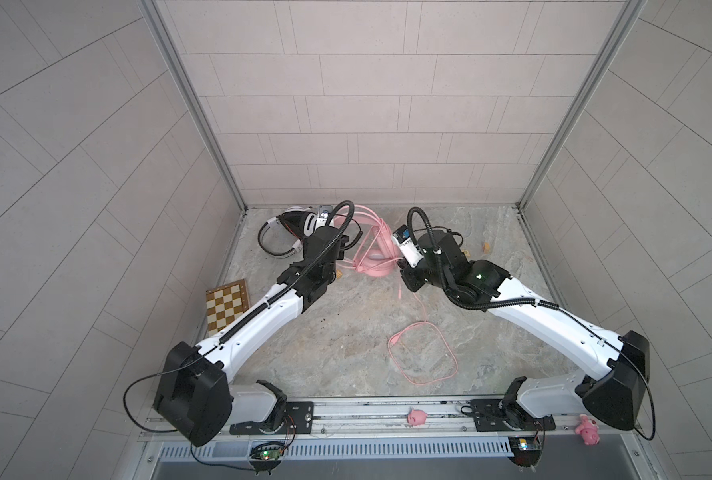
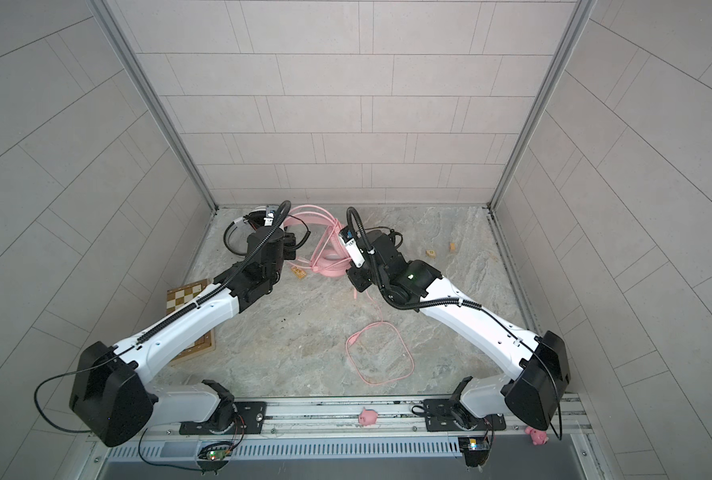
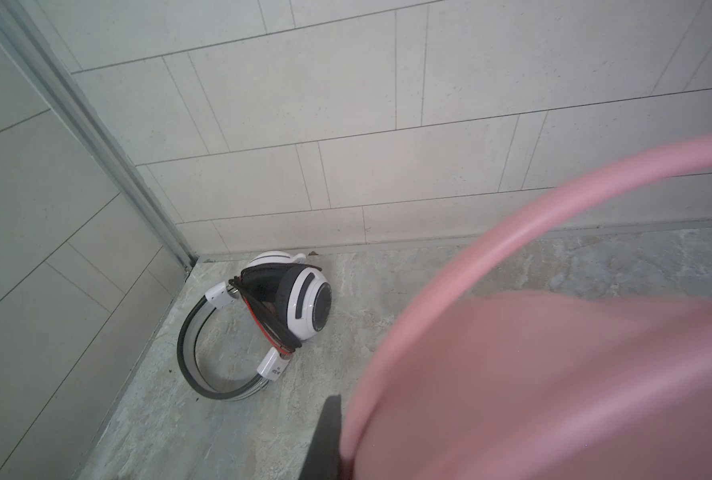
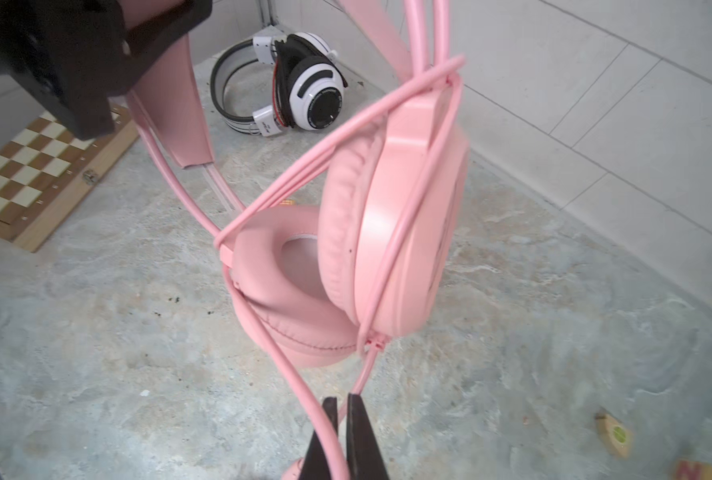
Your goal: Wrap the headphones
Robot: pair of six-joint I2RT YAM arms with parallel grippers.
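Just beside the white, black-striped over-ear headset point(image 4: 304, 81), the all-pink plastic over-ear headset point(image 4: 404, 216) is held up by its band in the left gripper point(image 4: 138, 54), jaws clamped on it, while the right gripper point(image 4: 343, 415), farther from the white headset, pinches the thin pink cable point(image 4: 283, 363) that loops around both pink earcups.

Two wired over-ear headsets (pink headset point(image 4: 408, 208), white-and-black headset point(image 4: 316, 95)), one wooden chessboard point(image 1: 226, 305), three small wooden blocks point(image 2: 300, 272) point(image 2: 430, 252) point(image 2: 452, 247), two pink toy pigs point(image 1: 416, 417) point(image 1: 588, 430).
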